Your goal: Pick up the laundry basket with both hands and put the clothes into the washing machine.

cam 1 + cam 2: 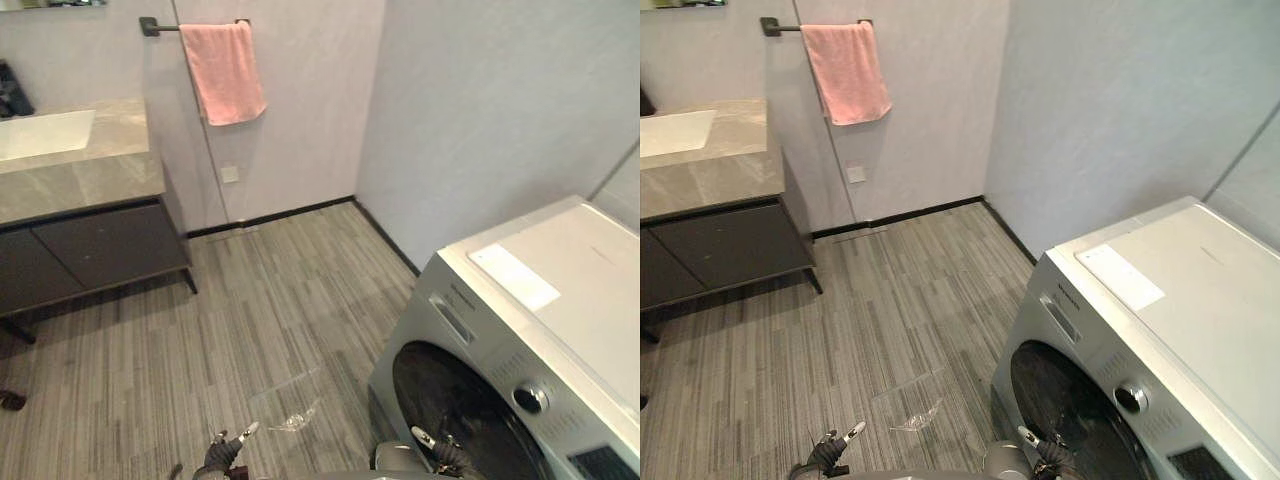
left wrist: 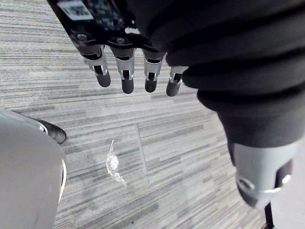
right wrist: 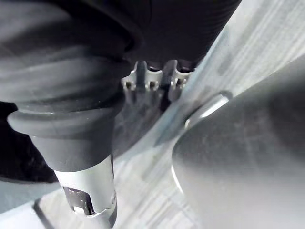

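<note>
Washing machine (image 1: 520, 340) seen near right; left hand (image 2: 128, 71) held empty with fingers straight; right hand (image 3: 152, 81) fingers unreadable.

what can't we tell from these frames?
- Right hand: in its wrist view the dark cover hides most of the fingers, so open or shut is unclear.
- Washing machine: right and bottom picture edges cut it off; nothing can be made out behind its dark door.
- Basin on the counter: cut by the left edge.
</note>
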Robot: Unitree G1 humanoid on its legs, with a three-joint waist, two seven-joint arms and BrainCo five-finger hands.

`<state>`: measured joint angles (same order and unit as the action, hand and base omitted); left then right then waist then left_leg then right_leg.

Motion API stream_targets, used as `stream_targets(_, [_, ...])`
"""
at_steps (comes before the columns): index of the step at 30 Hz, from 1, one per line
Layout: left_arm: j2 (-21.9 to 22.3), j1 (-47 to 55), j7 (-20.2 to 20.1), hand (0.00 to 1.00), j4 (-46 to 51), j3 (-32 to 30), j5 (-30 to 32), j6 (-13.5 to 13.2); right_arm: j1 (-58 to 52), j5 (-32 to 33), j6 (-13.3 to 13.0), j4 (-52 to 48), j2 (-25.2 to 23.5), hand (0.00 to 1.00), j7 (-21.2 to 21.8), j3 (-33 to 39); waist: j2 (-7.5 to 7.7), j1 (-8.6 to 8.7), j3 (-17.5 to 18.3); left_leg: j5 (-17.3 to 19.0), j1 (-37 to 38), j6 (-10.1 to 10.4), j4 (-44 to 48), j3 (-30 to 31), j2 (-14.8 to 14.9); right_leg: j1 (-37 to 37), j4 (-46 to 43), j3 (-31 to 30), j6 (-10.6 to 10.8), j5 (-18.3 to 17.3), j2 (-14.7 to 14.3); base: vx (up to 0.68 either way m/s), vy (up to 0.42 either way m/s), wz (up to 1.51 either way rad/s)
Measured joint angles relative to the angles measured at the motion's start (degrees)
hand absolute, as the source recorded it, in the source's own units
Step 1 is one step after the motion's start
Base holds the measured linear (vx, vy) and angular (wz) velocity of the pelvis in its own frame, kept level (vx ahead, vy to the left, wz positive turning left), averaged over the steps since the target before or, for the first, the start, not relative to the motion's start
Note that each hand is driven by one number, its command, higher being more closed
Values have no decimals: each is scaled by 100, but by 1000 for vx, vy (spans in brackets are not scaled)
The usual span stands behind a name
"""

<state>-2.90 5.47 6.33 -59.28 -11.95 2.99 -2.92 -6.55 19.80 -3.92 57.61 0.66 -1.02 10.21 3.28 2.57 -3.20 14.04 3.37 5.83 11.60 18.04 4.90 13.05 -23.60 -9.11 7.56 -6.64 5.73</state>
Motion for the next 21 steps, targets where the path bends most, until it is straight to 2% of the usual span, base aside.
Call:
stream_targets(1, [142,14,-2,0,21,-8,45,-11,10,23,169,-10,157,0,229,-7,-200,18,81,-35,25,46,-40,71,261,95,-195,356,-212,-246,-170,225,-357,66])
stream_targets(3, [258,-31,6,0,22,-51,47,-10,77,2,539,9,405,0,756,-317,-320,-18,92,-134,28,109,15,19,338,115,-334,535,-322,-371,-219,268,-393,56])
stream_targets(4, [410,-79,11,0,26,-130,29,-16,146,-76,678,15,508,0,910,-453,-407,-20,119,-291,23,260,-110,-144,439,75,-291,651,-373,-406,-279,286,-344,53])
stream_targets(6, [619,-194,13,0,33,-162,-82,-26,243,-218,689,186,497,0,909,-448,-430,-18,140,-460,-117,372,-131,-173,462,-21,-75,768,-389,-349,-302,205,-203,40])
stream_targets(8, [616,-218,15,0,33,-150,-250,-21,346,-234,615,410,451,0,824,-395,-404,-6,148,-457,-338,375,207,-297,436,-218,321,896,-397,-225,-290,77,7,29])
stream_targets(10, [478,-207,20,0,77,-131,-261,-23,359,-228,415,449,311,0,673,-201,-330,2,96,-458,-681,374,944,-758,414,-527,666,904,-386,-176,-284,34,20,43])
stream_targets(11, [436,-194,20,0,126,-144,-257,-18,313,-214,355,422,255,0,569,-97,-317,17,60,-455,-942,369,1615,-1138,445,-737,755,921,-389,-171,-284,-9,11,45])
stream_targets(13, [337,-82,24,0,172,-151,-259,-18,218,-193,250,330,263,0,475,-73,-464,-30,-38,-462,-1288,371,2622,-1458,533,-1048,745,1031,-352,-194,-300,-45,38,38])
stream_targets(15, [289,64,22,0,207,-149,-256,-20,197,-156,179,351,190,0,340,168,-424,-24,-41,-463,-1268,371,2704,-1775,606,-1198,731,1077,-283,-279,-183,-32,82,40])
stream_targets(19, [283,198,26,0,248,-416,-254,-21,191,46,-9,331,91,0,-44,455,-374,-39,-164,-622,-1449,124,2802,-2644,710,-1325,875,1004,-271,-245,33,-54,90,35])
stream_targets(20, [296,223,35,0,242,-493,-247,-18,182,42,-24,330,120,0,-86,450,-422,-38,-166,-373,-1342,-108,2435,-2797,700,-1301,887,941,-290,-205,52,-105,174,9])
stream_targets(21, [433,270,35,0,240,-579,-237,-18,176,35,-26,283,238,0,-125,412,-621,-41,-183,-238,-1016,-108,1320,-2821,735,-1216,874,900,-138,-204,-45,-106,165,-15])
